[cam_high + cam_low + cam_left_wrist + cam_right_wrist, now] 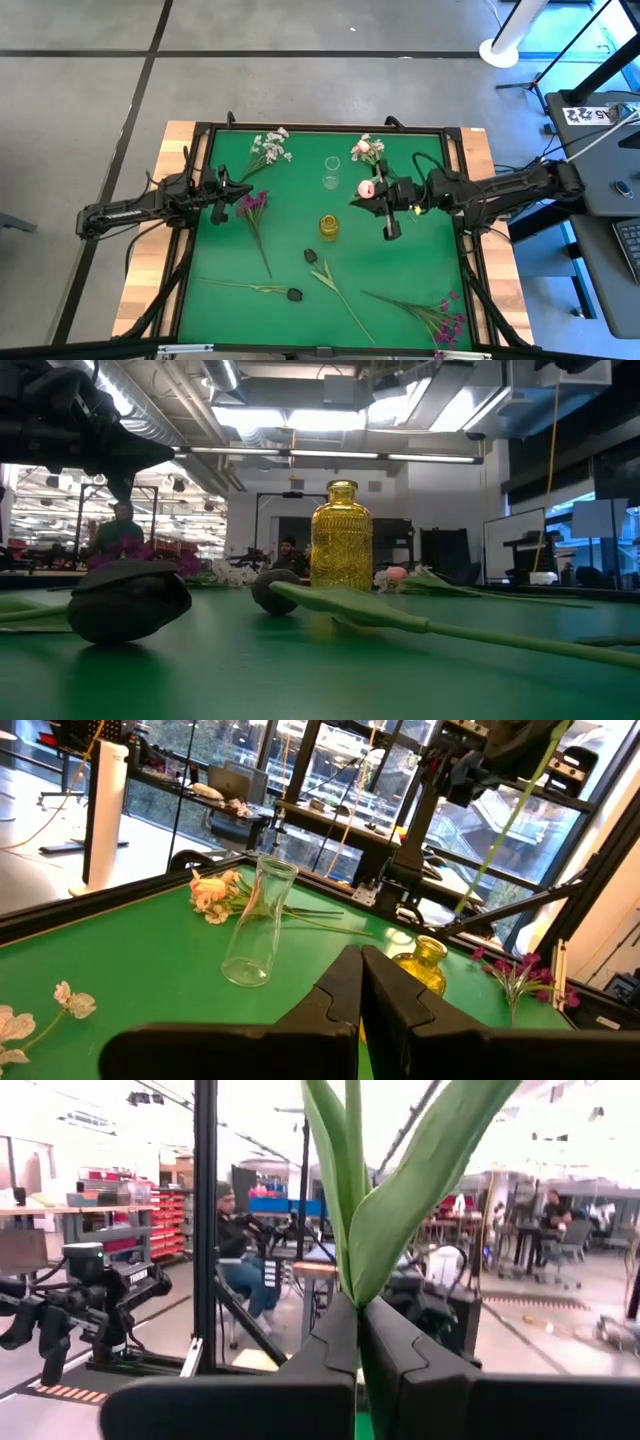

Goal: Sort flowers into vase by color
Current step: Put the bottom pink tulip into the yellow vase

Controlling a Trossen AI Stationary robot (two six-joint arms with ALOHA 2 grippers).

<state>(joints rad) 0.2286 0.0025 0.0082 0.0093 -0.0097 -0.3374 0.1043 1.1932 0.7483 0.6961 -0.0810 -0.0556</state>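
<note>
Grey concrete floor all around, crossed by dark seams. Green mat spread over a pale wooden table with a black frame. Off at the far right corner, a white pillar base, and beside it a dark desk with a keyboard. Overhead, long strip lights glowing under exposed ducts. Across the room, tall black-framed windows bright with daylight. Red shelving at the back. Further off, a seated person at a workbench, another person low behind the table.
</note>
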